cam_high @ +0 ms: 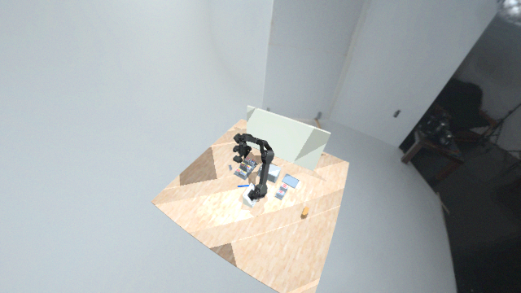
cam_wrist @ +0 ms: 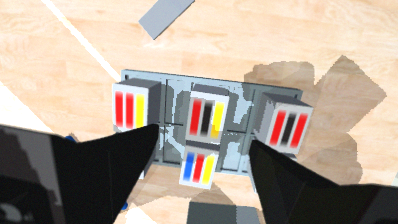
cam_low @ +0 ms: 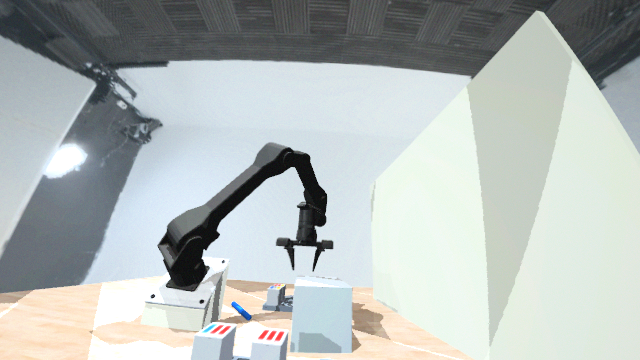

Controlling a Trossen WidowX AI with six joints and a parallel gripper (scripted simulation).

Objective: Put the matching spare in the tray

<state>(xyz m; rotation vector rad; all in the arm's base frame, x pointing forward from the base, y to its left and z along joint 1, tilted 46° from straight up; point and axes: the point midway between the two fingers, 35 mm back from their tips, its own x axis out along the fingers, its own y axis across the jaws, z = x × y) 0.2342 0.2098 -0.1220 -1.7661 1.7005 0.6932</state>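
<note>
My gripper [cam_wrist: 204, 138] [cam_low: 304, 260] [cam_high: 236, 157] is open and empty. It hangs above a grey rack [cam_wrist: 235, 95] [cam_high: 247, 173] that holds several striped spares. In the wrist view a red-black-yellow spare [cam_wrist: 206, 117] sits in the rack's middle, between my fingertips. A blue-red-yellow spare [cam_wrist: 198, 167] is just in front of it. A red-red-yellow spare [cam_wrist: 129, 109] is on the left and a red-black-red spare [cam_wrist: 288, 127] on the right. The grey mounted unit [cam_low: 320, 312] [cam_high: 273, 172] stands beside the rack. The flat bluish tray [cam_high: 291, 180] lies beyond the unit.
A tall pale panel [cam_low: 500, 225] [cam_high: 285, 138] stands close behind the unit. A second rack [cam_high: 282, 191] with red-striped spares [cam_low: 215, 340] lies near the arm's base [cam_low: 182, 300]. A blue pen [cam_low: 241, 310] [cam_high: 243, 185], a small grey plate [cam_wrist: 165, 15] and an orange block [cam_high: 304, 212] lie on the floor.
</note>
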